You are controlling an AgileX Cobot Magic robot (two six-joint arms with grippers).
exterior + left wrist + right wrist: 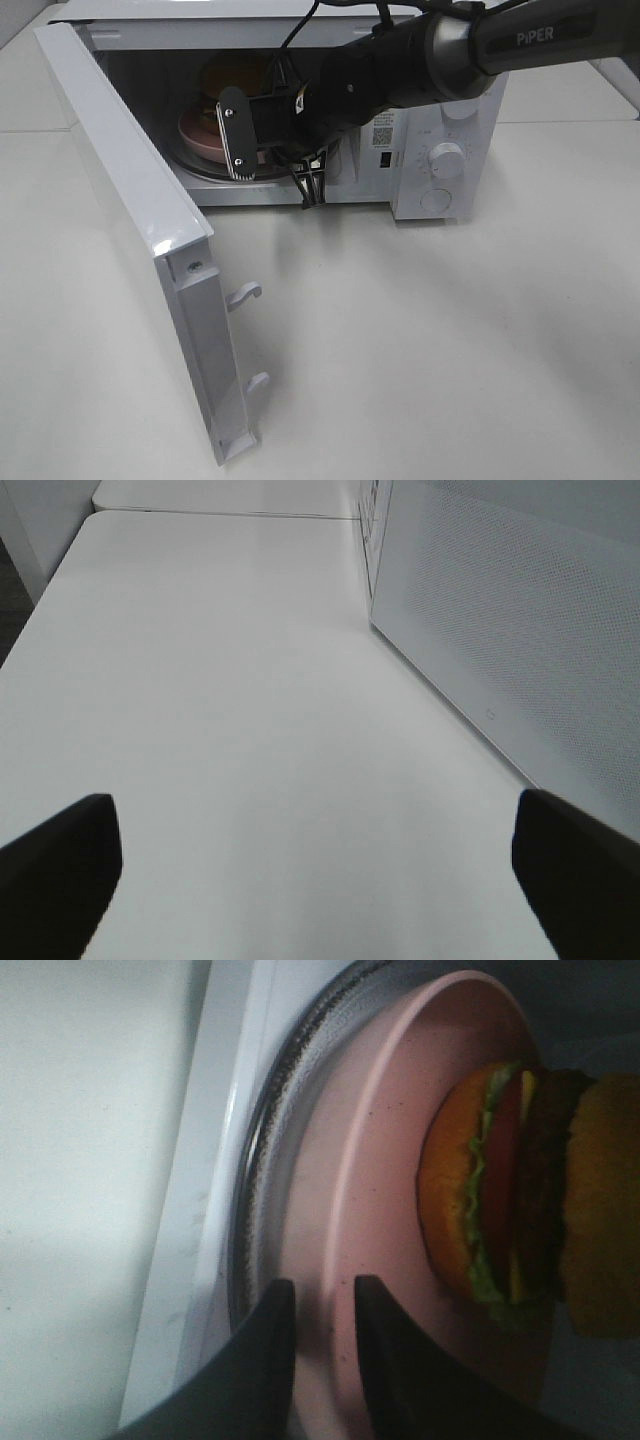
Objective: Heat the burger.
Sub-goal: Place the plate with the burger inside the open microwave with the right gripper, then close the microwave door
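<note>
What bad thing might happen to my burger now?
The right gripper straddles the rim of the pink plate; backing out crooked might drag the plate and tip the burger. Also, the door stands wide open with the right arm in the doorway, so shutting it early would hit the arm.

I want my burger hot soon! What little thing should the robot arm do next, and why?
Probably ease the right gripper off the pink plate and straight back out of the microwave. The burger already sits on that plate inside, the jaws only straddle the plate's rim, and the door can't swing shut while the arm reaches through the opening.
</note>
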